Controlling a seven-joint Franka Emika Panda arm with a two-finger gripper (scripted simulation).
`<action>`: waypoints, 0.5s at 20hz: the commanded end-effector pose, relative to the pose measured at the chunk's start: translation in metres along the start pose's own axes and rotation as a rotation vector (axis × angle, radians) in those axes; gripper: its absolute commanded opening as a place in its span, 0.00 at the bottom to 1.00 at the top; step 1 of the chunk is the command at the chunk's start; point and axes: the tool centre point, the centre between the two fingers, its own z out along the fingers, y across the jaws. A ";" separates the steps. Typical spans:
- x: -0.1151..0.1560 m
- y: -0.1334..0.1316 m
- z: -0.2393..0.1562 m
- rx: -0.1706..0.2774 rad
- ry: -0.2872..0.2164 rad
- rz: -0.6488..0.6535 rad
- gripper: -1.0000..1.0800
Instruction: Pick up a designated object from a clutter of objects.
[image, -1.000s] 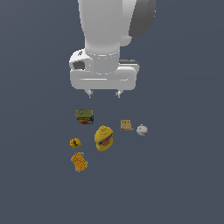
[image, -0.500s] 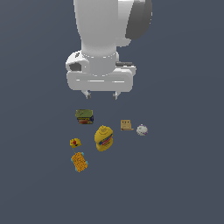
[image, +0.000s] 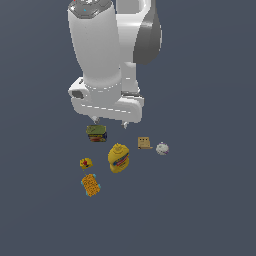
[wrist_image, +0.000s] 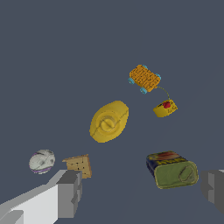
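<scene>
- Lower than half a second ago, the gripper (image: 110, 120) now hangs just above the green can (image: 96, 133); its fingers are spread wide and hold nothing
- Beyond the can, past the small yellow-red item (image: 86, 163), lies the orange block (image: 90, 184), untouched; the approach is unfinished

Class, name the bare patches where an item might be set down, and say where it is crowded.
Bare floor lies past the white ball toward the exterior view's right, and below the orange block. Crowded: the yellow bottle sits close among the green can, tan box and tiny yellow-red item.
</scene>
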 end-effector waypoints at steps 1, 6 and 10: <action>0.008 0.008 0.016 0.009 -0.004 0.078 0.96; 0.027 0.031 0.058 0.025 -0.012 0.276 0.96; 0.039 0.052 0.095 0.028 -0.016 0.444 0.96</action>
